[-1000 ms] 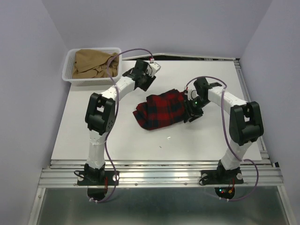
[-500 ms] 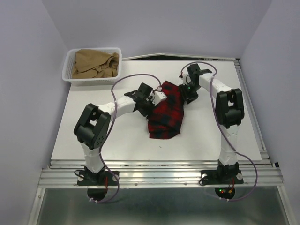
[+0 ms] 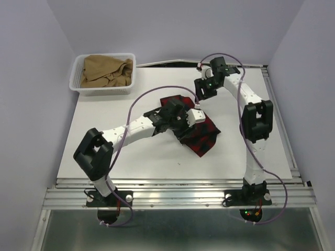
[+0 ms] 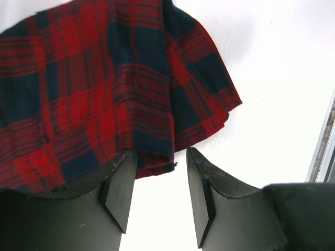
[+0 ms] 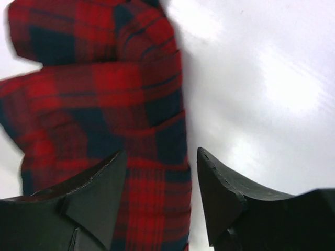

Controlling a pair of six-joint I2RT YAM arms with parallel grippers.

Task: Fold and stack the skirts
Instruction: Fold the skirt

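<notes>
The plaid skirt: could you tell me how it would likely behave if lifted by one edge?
Probably floppy: the plaid skirt lies in soft folds, so it would likely sag from one pinch. Its hem looks thin, so a push would probably bunch it.

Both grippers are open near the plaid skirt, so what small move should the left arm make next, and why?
Probably ease the left gripper down and close on the hem of the plaid skirt. Its jaws stand open with that hem edge right at the fingertips, ungripped, and the skirt lies rumpled on the table, not yet folded. The right gripper holds nothing either.
</notes>
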